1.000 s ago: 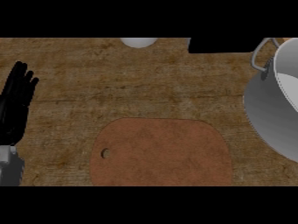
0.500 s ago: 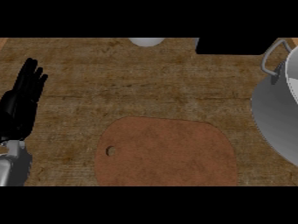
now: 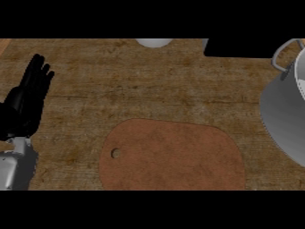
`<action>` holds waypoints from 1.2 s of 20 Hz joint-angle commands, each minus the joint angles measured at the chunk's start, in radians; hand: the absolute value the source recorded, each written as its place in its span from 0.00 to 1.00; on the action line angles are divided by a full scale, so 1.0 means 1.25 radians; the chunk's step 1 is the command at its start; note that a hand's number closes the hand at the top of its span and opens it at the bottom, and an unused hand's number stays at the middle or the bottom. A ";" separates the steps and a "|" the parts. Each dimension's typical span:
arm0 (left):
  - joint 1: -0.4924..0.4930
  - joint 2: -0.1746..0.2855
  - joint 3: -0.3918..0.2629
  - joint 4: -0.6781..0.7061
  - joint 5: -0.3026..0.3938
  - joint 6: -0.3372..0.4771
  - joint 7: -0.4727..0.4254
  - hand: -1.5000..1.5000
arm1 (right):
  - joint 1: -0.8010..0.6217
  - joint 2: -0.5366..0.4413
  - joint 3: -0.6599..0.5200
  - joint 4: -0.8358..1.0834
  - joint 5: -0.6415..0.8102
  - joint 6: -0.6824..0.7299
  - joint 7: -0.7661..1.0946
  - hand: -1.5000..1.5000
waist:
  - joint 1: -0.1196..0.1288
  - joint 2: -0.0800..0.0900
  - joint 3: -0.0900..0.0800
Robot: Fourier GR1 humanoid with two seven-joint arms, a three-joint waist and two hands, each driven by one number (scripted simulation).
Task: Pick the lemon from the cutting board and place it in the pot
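no lemon shows on the board (image 3: 171,156); you can't tell where it is. left robot hand (image 3: 24,105) rests released left of the board, pot (image 3: 293,116) right of it. expect a lemon light, firm, waxy, prone to roll: wrap its middle.

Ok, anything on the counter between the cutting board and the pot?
Nothing visible: only bare counter lies between the board and the pot at the right. No lemon shows on the board, though. The open left hand rests at the left edge, on the board's far side from the pot.
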 commanded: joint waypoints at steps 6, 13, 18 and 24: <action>0.014 -0.015 -0.013 -0.010 -0.005 -0.006 -0.007 0.50 | -0.221 0.076 0.102 0.314 0.048 0.163 0.018 0.00 | 0.005 0.003 0.002; 0.029 -0.025 -0.020 -0.013 -0.024 0.009 -0.024 0.50 | -0.240 0.145 0.116 0.361 -0.031 0.305 -0.085 0.00 | 0.013 0.004 0.004; 0.018 -0.016 -0.007 -0.003 -0.013 0.001 -0.017 0.50 | -0.254 0.178 0.028 0.407 -0.187 0.414 -0.110 0.00 | 0.003 0.003 0.005; 0.028 -0.011 -0.007 -0.034 -0.003 -0.008 0.008 0.50 | -0.326 0.095 -0.066 0.560 -0.290 0.589 -0.097 0.00 | 0.011 0.003 0.005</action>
